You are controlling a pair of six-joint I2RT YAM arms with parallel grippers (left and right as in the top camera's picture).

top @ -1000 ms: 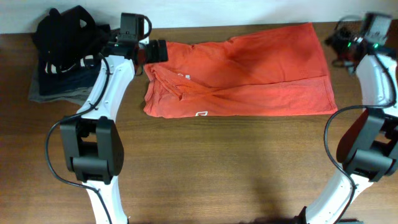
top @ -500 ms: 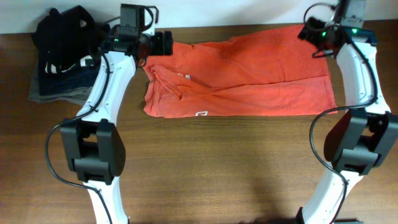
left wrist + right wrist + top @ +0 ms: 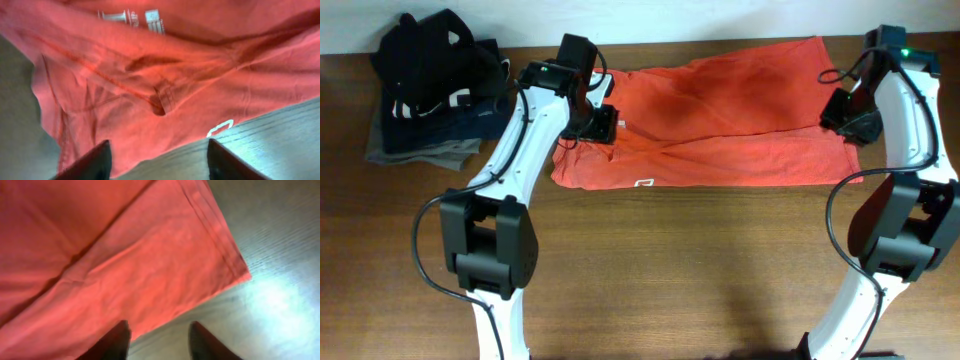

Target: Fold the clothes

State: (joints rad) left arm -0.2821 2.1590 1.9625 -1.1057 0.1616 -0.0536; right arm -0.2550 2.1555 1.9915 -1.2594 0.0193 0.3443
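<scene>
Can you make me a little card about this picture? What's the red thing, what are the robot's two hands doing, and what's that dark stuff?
Shirt: orange-red short-sleeved cotton T-shirt, spread out and creased on the brown wooden table
Left gripper: above the shirt's neck end, jaws apart, holding nothing
Right gripper: above the shirt's hem corner, jaws apart, holding nothing
Dark stuff: pile of dark folded clothes, apart from the shirt

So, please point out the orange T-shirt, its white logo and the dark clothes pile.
orange T-shirt (image 3: 730, 115), overhead view, middle of the cloth.
white logo (image 3: 220, 129), left wrist view, middle of the print.
dark clothes pile (image 3: 420, 60), overhead view, top black garment.
</scene>
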